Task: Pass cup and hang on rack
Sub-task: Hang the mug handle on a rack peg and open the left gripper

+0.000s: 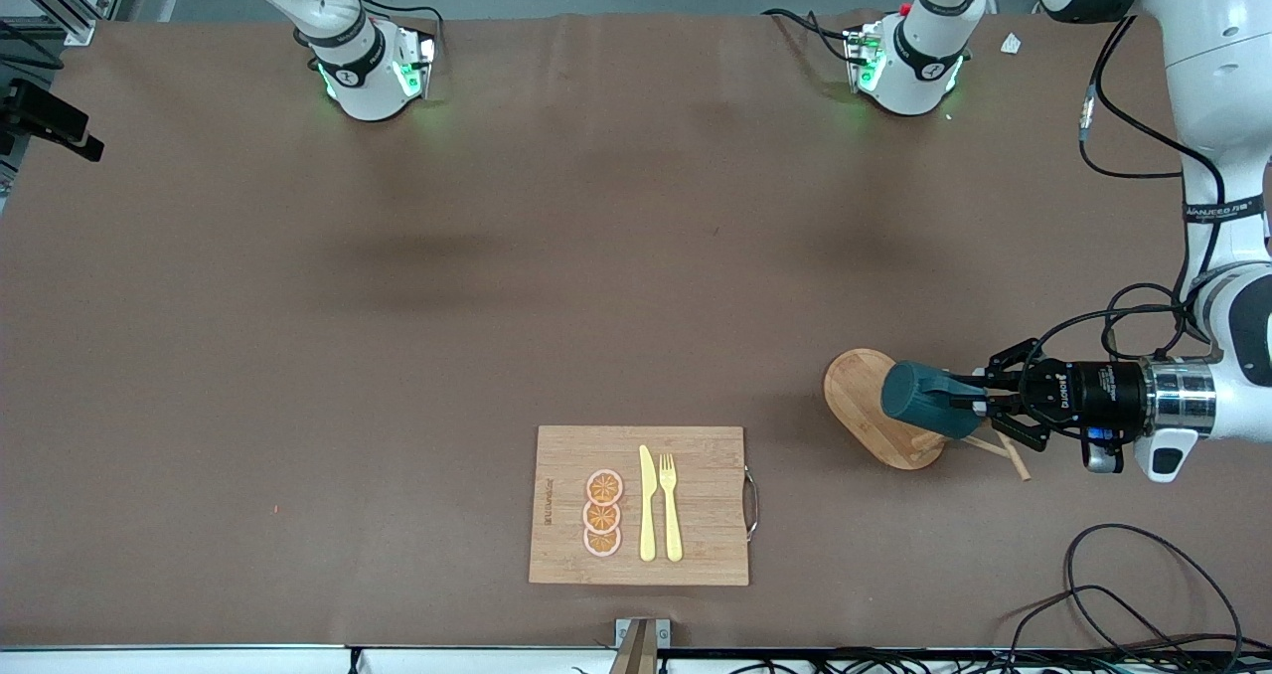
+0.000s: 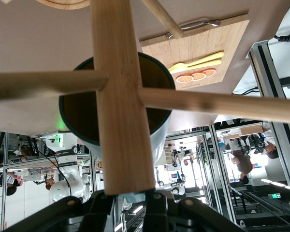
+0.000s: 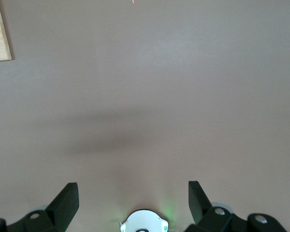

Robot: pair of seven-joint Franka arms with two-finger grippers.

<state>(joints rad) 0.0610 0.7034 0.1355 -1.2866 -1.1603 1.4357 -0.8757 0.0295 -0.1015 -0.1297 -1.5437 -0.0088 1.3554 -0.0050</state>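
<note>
Fingers of the left gripper (image 1: 979, 403) are pinched together on the cup (image 1: 920, 400), gripping it at the handle side, so the mug lies on its side in the air with its mouth turned toward the gripper. It is held over the rack (image 1: 883, 408), which stands toward the left arm's end of the table. In the left wrist view the rack's post (image 2: 117, 96) runs straight across the cup's open mouth (image 2: 79, 108), with pegs (image 2: 217, 102) branching off to either side, so the cup is right up against the mug tree; whether the handle is already over a peg cannot be told.

The cup looks like a rigid glazed mug (probably smooth and a little slippery, and likely to chip if dropped). By my judgement the handle or the wall beside it is the sensible place to take hold, as it leaves the handle loop free for a peg. The thin dowels look light, and the rack could tip if pushed sideways.

The right gripper (image 3: 133, 195) hangs with its fingers wide apart over bare table, holding nothing; that arm waits.

Nearer the front camera lies a bamboo cutting board (image 1: 640, 506) with a yellow knife (image 1: 647, 503), a fork (image 1: 670, 505) and orange slices (image 1: 603, 513).
</note>
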